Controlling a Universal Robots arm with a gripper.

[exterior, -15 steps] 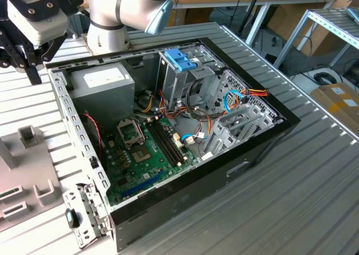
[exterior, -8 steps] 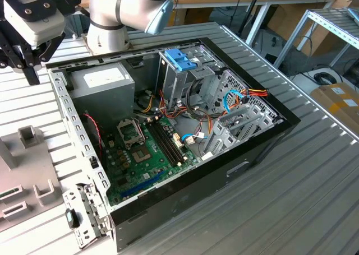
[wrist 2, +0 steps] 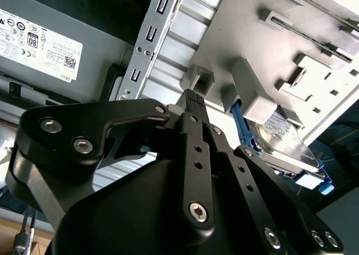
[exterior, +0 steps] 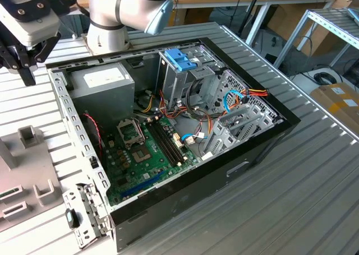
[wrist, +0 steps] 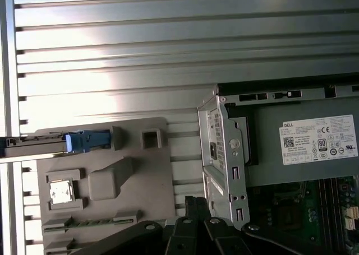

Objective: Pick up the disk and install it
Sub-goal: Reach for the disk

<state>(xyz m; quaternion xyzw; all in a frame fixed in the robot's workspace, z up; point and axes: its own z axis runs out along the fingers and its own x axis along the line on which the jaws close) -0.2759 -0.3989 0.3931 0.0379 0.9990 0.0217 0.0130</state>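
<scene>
There is one robot arm [exterior: 120,8], and it carries one gripper [exterior: 25,64]. One open computer case [exterior: 269,138] lies on the ribbed table [exterior: 291,210]. Inside the case are one grey power supply box [exterior: 101,89], one green circuit board [exterior: 140,161] and one blue handle [exterior: 180,59] on the metal cage. One grey holder tray [wrist: 151,182] sits beside the case, with one disk [wrist 2: 283,140] standing in it. One cardboard box [exterior: 339,101] lies off the table.
</scene>
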